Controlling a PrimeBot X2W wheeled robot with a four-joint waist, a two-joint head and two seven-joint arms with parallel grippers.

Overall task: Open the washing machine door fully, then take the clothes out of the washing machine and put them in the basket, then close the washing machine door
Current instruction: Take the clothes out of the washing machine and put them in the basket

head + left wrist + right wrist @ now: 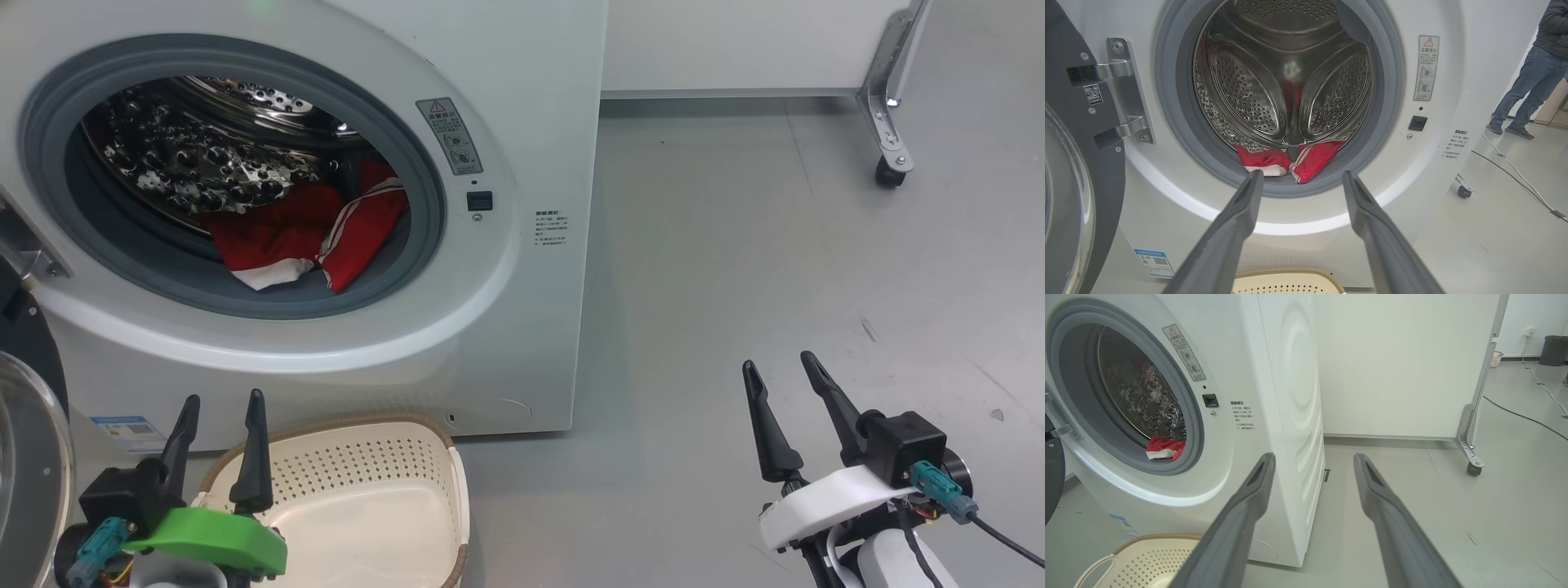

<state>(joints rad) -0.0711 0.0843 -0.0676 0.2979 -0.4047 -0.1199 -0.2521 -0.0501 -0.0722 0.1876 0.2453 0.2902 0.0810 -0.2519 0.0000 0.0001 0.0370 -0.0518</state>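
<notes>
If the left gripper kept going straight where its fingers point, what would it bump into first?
Most likely the clothes at the front of the drum. The open left gripper aims into the washing machine mouth, just above its grey gasket; depth is hard to judge.
</notes>
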